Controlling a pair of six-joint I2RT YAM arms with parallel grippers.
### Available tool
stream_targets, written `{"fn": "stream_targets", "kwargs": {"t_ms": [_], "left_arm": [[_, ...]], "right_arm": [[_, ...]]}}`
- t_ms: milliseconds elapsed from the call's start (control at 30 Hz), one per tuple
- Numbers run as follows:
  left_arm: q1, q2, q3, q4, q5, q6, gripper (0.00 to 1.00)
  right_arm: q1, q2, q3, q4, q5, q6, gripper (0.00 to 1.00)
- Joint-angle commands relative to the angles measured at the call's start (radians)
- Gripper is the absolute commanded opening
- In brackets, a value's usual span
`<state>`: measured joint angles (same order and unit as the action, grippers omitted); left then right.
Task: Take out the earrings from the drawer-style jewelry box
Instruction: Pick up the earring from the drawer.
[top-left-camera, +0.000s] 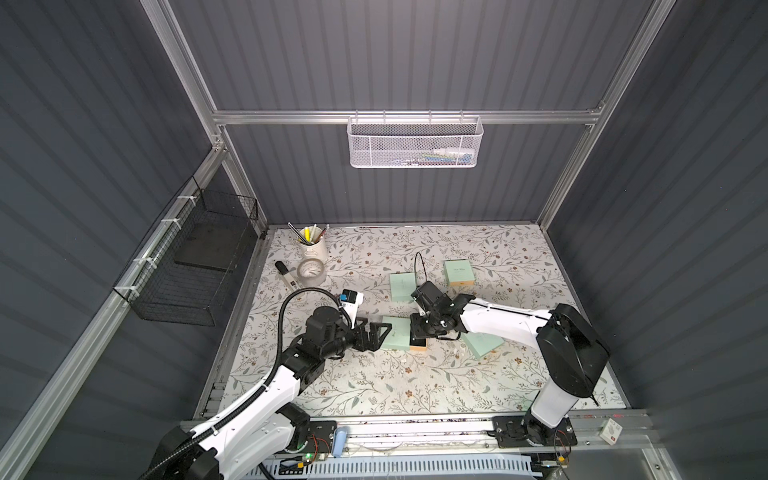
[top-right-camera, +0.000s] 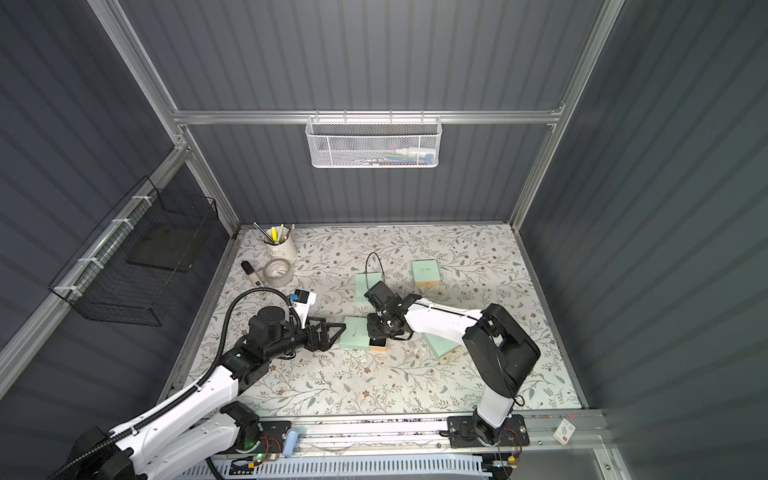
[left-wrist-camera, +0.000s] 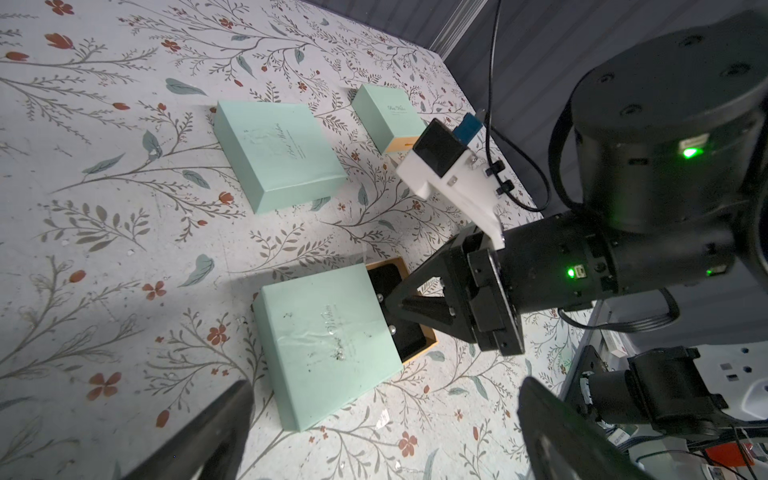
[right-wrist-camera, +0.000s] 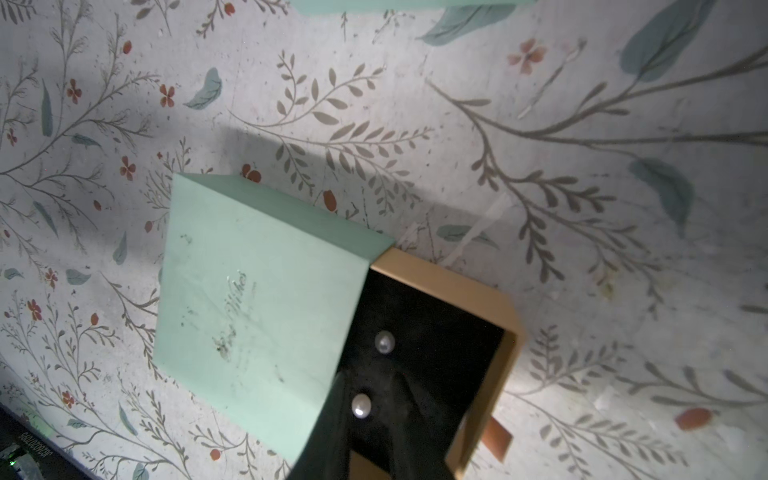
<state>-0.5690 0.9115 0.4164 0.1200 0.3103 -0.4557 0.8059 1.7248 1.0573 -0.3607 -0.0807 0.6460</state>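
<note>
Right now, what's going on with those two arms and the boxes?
The right gripper reaches into the open drawer of a mint box, jaws around one of two earrings on its black pad. Whether it grips that one is unclear. The left gripper sits open beside the box. Neither earring is out yet.

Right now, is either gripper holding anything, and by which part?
Left gripper: open, nothing held. Right gripper straddles the pearl head of one earring seated in the drawer; a firm grip cannot be told.
</note>
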Motion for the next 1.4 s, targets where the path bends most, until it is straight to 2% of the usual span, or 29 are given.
{"fn": "stream_targets", "kwargs": {"t_ms": [0,567,967,1367], "left_arm": [[-0.005,-0.020,-0.011,0.009,0.012,-0.001,1.00],[-0.005,-0.026,-0.015,0.002,0.012,-0.015,1.00],[-0.005,-0.007,-0.012,0.009,0.055,-0.032,1.00],[-0.005,0.060,-0.004,0.036,0.110,-0.055,1.00]], "right_arm": [[0.003,0.019,0.024,0.003,-0.003,-0.002,0.20],[0.003,0.068,0.043,0.009,0.046,0.000,0.20],[0.003,0.096,0.040,0.030,0.060,0.009,0.14],[0.004,0.026,-0.022,0.073,0.080,0.046,0.10]]}}
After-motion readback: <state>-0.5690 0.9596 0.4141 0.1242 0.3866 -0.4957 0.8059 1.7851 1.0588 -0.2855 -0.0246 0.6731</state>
